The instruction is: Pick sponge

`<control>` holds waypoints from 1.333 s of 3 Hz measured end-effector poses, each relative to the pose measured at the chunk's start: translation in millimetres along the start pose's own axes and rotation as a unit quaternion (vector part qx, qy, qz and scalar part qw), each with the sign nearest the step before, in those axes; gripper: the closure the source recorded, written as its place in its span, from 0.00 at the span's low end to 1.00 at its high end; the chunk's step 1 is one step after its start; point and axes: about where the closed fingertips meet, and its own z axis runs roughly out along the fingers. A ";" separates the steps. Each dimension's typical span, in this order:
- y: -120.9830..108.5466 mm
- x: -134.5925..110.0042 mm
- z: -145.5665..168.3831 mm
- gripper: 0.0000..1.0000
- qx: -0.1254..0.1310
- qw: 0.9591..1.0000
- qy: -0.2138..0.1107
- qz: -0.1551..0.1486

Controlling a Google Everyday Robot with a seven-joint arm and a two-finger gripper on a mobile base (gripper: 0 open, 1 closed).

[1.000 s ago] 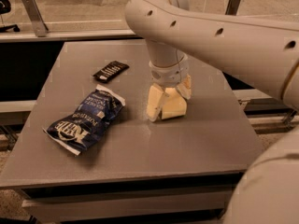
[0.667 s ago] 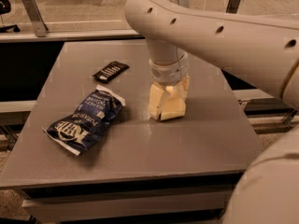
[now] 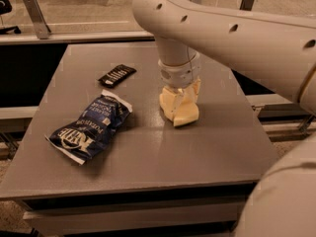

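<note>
Down over sponge [image 3: 187,115] at mid table [image 3: 148,162] with gripper [image 3: 179,102], jaws clamped on it; shifted slightly right since a second ago. Seemingly secured, ready for lifting.

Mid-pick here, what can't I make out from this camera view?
Gripper, down at the sponge: contact hidden under the wrist, camera view.
Sponge's far side: behind the gripper.
Black packet: print too small to read.
Arm: cut off by top and right edges.
</note>
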 end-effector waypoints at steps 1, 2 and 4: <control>0.0 0.0 0.0 1.00 0.000 1.000 0.000 0.000; -17.6 10.7 -21.6 1.00 -0.008 1.000 -0.027 0.000; -41.6 20.2 -63.0 1.00 -0.010 0.997 -0.071 -0.014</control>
